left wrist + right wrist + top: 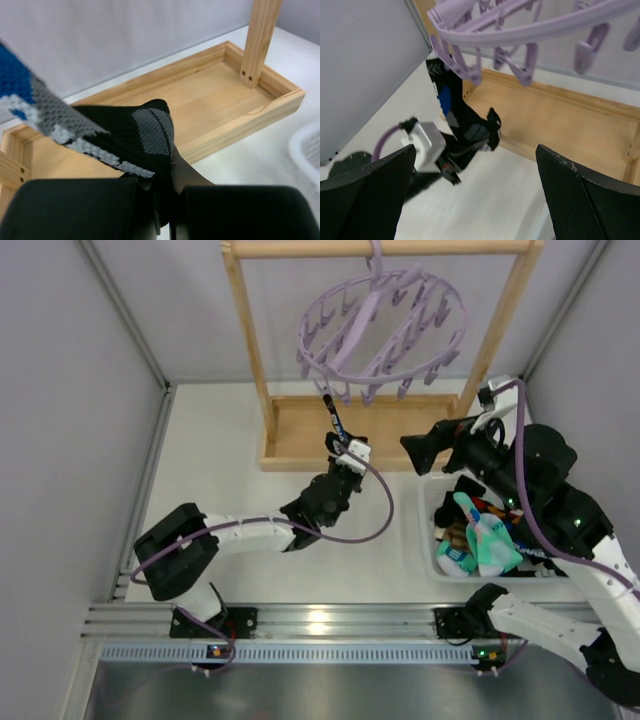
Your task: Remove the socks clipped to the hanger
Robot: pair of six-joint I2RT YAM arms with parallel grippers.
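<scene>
The lavender ring hanger [385, 325] hangs by its hook from the wooden rack, its pegs dangling. One black sock [331, 418] with blue, grey and white patches hangs from a peg at the ring's near left. My left gripper [340, 453] is shut on the sock's lower end. In the left wrist view the sock [135, 132] runs up and left from between the closed left gripper [167, 200]. My right gripper [428, 446] stands open to the right, nothing between its fingers. In the right wrist view the hanger [520, 27], the sock [462, 117] and the open right gripper [477, 200] all show.
The wooden rack's tray base [300, 440] lies under the hanger, with uprights at both sides. A white bin [424, 530] at the right holds several loose socks [488, 540] beneath the right arm. Grey walls close in on both sides.
</scene>
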